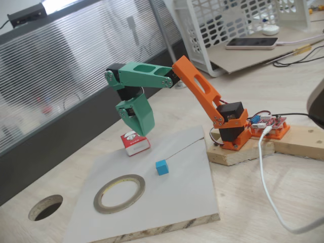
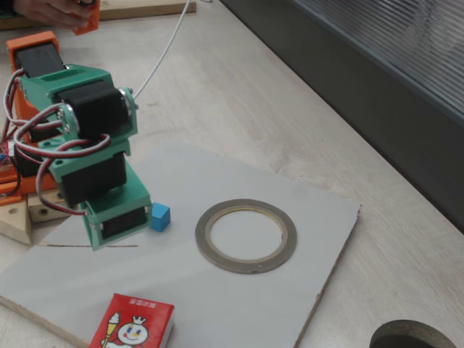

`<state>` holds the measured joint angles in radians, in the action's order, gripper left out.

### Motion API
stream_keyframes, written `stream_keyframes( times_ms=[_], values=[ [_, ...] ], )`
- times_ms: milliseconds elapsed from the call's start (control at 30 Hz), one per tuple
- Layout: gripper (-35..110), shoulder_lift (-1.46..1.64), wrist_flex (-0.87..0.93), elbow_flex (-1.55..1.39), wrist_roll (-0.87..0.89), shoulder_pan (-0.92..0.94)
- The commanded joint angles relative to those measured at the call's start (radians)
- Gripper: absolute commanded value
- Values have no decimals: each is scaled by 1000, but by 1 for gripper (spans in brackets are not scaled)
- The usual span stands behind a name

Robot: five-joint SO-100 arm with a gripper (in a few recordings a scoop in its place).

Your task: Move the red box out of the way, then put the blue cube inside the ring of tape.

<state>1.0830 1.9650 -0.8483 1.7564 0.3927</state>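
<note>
I find the red box (image 2: 133, 330) at the board's edge, clear of the ring of tape (image 2: 246, 235). The blue cube (image 2: 159, 217) sits outside the ring, unplaced. The gripper (image 1: 137, 132) hovers above the box; its jaw is shut, empty

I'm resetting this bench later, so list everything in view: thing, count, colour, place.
red box: one, red with white cartoon, board's edge, under the arm's tip.
blue cube: one, bright blue, mid-board, between the red box and arm base.
ring of tape: one, grey-tan, flat on the board.
board: one, grey, on the table.
round hole: one, dark, in the table.
phone: one, white, far table.
basket: one, white, far table.
arm: one, orange and green.
gripper: one, green, over the red box.
</note>
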Motion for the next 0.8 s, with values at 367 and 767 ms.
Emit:
stream_keyframes(
  times_ms=[367, 767],
  values=[
    [1, 9, 9, 12, 8, 15],
    [1, -141, 8, 28, 8, 6]
  ],
)
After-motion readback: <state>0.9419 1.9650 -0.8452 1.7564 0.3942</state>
